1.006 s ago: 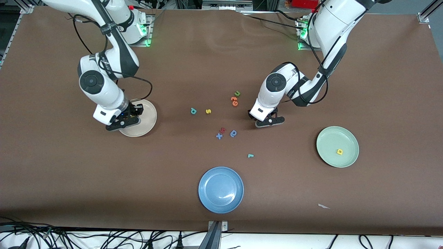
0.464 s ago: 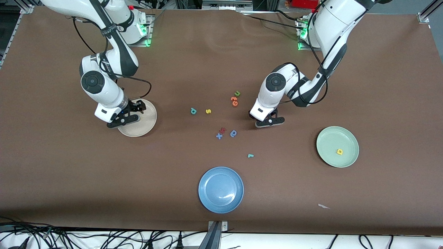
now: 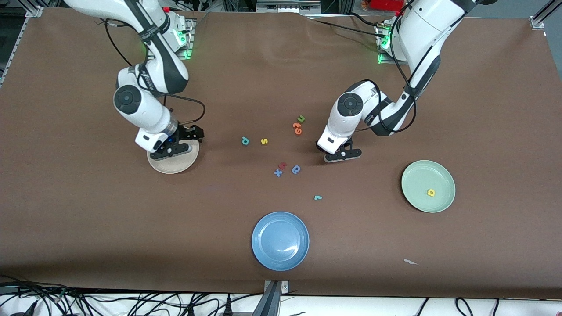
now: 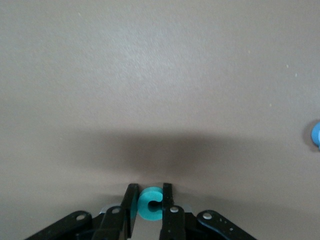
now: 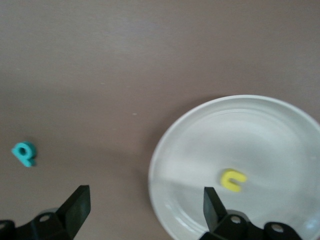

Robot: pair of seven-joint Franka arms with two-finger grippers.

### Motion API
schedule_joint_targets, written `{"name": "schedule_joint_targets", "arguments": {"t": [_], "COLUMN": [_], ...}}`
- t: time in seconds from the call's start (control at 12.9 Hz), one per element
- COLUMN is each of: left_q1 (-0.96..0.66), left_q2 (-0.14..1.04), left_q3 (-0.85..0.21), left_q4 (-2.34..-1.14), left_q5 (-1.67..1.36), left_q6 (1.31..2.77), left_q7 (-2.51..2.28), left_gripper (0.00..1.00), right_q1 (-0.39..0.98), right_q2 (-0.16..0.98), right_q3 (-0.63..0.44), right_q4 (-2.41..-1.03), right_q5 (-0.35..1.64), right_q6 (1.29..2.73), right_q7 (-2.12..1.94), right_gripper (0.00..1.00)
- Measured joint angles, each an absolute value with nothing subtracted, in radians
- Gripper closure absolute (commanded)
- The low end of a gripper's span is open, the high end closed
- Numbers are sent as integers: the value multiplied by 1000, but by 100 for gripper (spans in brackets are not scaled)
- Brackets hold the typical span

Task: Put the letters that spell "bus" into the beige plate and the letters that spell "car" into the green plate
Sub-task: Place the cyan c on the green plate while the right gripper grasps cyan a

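Between left tool [image 4: 148, 206] tips: teal c [image 4: 148, 202].

Wide table under a matte brown cloth cover [image 3: 131, 228], slightly rippled at the edge farthest from the front camera. Silver aluminium frame rails [image 3: 541, 16] at the corners. Tangle of black cables [image 3: 131, 303] on a white floor strip along the nearest edge. Even overhead light, soft shadows.
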State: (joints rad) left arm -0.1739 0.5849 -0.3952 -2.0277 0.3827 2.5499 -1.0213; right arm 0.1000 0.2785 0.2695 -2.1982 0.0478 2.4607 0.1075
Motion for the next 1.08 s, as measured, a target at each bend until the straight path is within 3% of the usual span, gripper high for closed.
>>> {"name": "schedule_joint_targets", "arguments": {"t": [0.46, 0.85, 0.93, 1.01, 1.08], "left_q1": [15, 225, 256, 281, 301], "left_q2": [565, 560, 561, 563, 569], "left_q3": [-390, -384, -383, -380, -379], "left_q4": [-1846, -1811, -1811, -1811, -1810], "left_q5": [388, 392, 393, 394, 396], "left_q6": [2255, 2240, 2240, 2241, 2245], "left_q7": [-673, -236, -148, -62, 32], "left_gripper": [87, 82, 37, 0, 0], "right_q1": [300, 360, 368, 376, 383], "right_q2": [383, 503, 518, 529, 536], "right_q3": [274, 274, 274, 274, 274], "right_q4": [-2112, -2097, -2095, -2095, -2094], "right_q5": [28, -177, -183, -189, -202], "right_q6": [2475, 2580, 2594, 2610, 2620], "right_q7": [430, 695, 714, 734, 755], "right_gripper": [0, 0, 0, 0, 0]}}
